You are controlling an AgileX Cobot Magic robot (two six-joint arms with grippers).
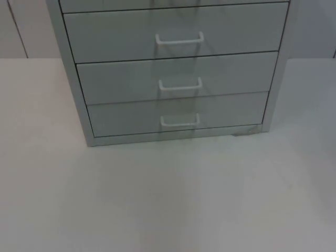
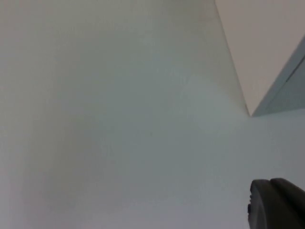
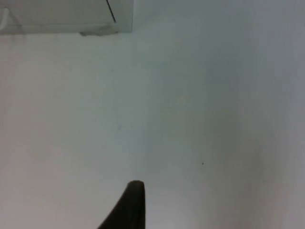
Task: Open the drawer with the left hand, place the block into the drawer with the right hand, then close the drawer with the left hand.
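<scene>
Three drawers: you see all shut in the grey metal cabinet at 12 o'clock; nothing done yet.
Block: unseen.
Left gripper: cannot tell.
Right gripper: empty, cannot tell how far open.

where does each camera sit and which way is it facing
Top view: fixed camera looking down and forward at the drawer cabinet on the white table; its drawers are shut.
Left wrist view: on the left arm, facing the table beside a cabinet corner; a black fingertip of the left gripper shows.
Right wrist view: on the right arm, facing the table below the cabinet's base corner; a black fingertip of the right gripper shows.
Shared: all three see the cabinet and table.
</scene>
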